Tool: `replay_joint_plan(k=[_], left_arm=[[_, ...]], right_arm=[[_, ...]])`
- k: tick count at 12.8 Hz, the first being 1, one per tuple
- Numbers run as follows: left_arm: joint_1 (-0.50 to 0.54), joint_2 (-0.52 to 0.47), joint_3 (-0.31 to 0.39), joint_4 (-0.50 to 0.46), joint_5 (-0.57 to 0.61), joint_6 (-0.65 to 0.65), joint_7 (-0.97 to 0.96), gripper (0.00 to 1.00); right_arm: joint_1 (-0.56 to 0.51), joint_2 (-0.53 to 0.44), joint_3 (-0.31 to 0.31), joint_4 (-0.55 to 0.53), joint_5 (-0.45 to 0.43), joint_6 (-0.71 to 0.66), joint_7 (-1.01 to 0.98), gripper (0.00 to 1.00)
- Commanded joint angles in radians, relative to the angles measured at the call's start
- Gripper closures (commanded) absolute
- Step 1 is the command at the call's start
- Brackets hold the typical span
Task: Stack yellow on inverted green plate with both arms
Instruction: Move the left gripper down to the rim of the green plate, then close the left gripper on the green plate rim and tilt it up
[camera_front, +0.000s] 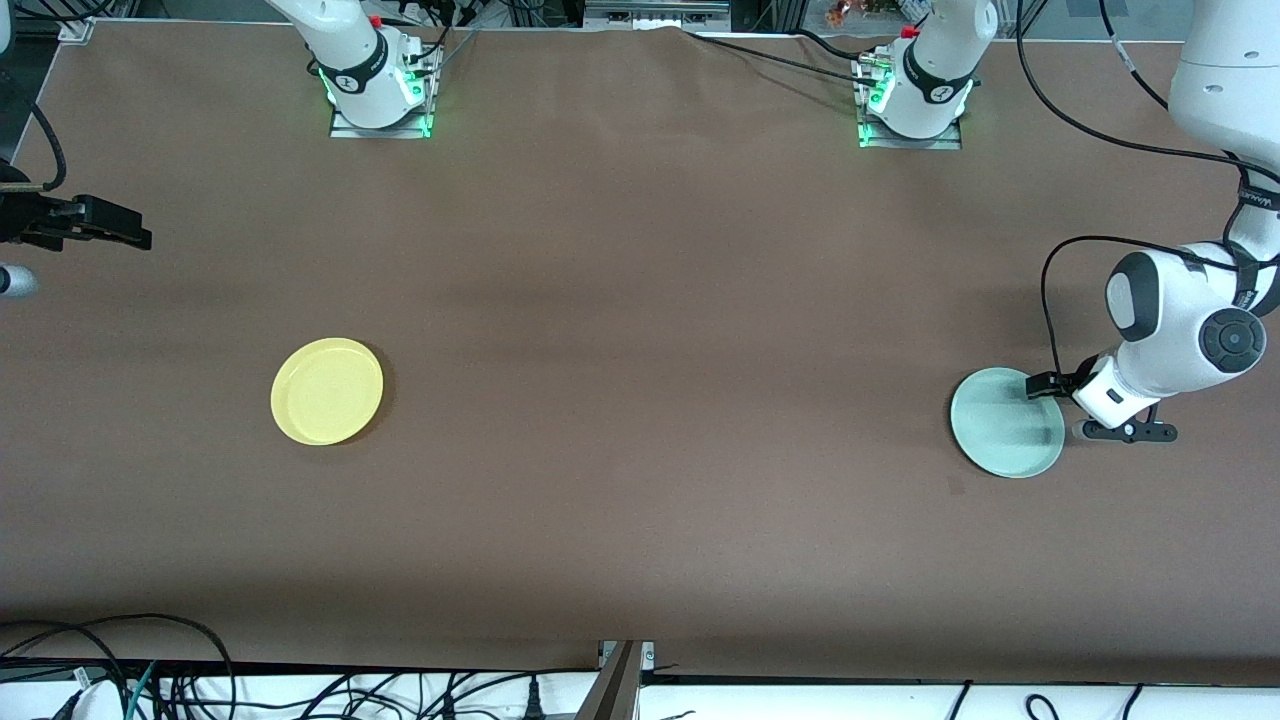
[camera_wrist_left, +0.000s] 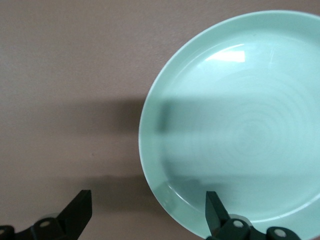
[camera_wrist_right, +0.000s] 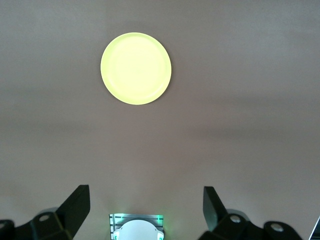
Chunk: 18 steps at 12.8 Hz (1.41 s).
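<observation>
The yellow plate (camera_front: 326, 391) lies right side up on the table toward the right arm's end; it also shows in the right wrist view (camera_wrist_right: 136, 68). The pale green plate (camera_front: 1005, 422) lies right side up toward the left arm's end. My left gripper (camera_front: 1058, 392) is low at that plate's rim and open. In the left wrist view the left gripper (camera_wrist_left: 147, 212) straddles the rim of the green plate (camera_wrist_left: 240, 130), one finger over the inside and one over the table. My right gripper (camera_front: 118, 232) is open and empty (camera_wrist_right: 145, 210), held high and well away from the yellow plate.
The brown table (camera_front: 640, 330) carries only the two plates. The right arm's base (camera_front: 375, 85) and the left arm's base (camera_front: 915, 100) stand along the edge farthest from the front camera. Cables (camera_front: 120, 670) hang below the table's near edge.
</observation>
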Motion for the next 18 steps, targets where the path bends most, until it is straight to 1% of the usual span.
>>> replay_joint_plan(k=[1,2,3,5,7,9,11,12,14,15,16,17,18], left_arm=[[0.018,0.014,-0.009,0.006,0.034,0.021,-0.002,0.32],[0.017,0.014,-0.009,0.004,0.034,0.017,0.0,0.58],[0.017,0.018,-0.009,0.003,0.034,0.01,0.0,0.79],[0.017,0.025,-0.009,0.006,0.034,0.009,0.0,0.91],[0.014,0.025,-0.009,0.006,0.034,0.007,-0.003,1.0],[0.006,0.02,-0.009,0.014,0.034,-0.011,-0.009,1.0],[-0.002,0.002,-0.029,0.061,0.034,-0.106,-0.008,1.0],[-0.021,-0.001,-0.033,0.095,0.034,-0.158,-0.008,1.0],[-0.049,-0.008,-0.038,0.186,0.034,-0.297,-0.008,1.0],[-0.067,-0.014,-0.052,0.231,0.034,-0.363,-0.008,1.0],[-0.099,-0.017,-0.053,0.28,0.034,-0.426,-0.014,1.0],[-0.153,-0.015,-0.049,0.331,0.035,-0.516,-0.022,1.0],[-0.201,-0.017,-0.043,0.383,0.061,-0.616,-0.057,1.0]], right_arm=[[-0.011,0.004,0.004,0.014,0.012,-0.004,0.01,0.0],[-0.011,0.004,0.004,0.014,0.012,-0.004,0.01,0.0],[-0.009,0.004,0.004,0.014,0.012,-0.004,0.01,0.0],[-0.011,0.006,0.004,0.014,0.012,-0.005,0.01,0.0],[-0.011,0.006,0.004,0.014,0.012,-0.005,0.01,0.0],[-0.011,0.006,0.004,0.014,0.012,-0.004,0.01,0.0],[-0.011,0.004,0.004,0.014,0.012,-0.004,0.01,0.0],[-0.011,0.004,0.004,0.014,0.012,-0.004,0.01,0.0],[-0.011,0.004,0.004,0.014,0.012,-0.004,0.01,0.0],[-0.011,0.004,0.004,0.014,0.012,-0.004,0.01,0.0],[-0.011,0.004,0.004,0.014,0.012,-0.004,0.01,0.0],[-0.012,0.004,0.004,0.014,0.012,-0.004,0.01,0.0],[-0.017,0.004,0.004,0.014,0.012,-0.004,0.01,0.0]])
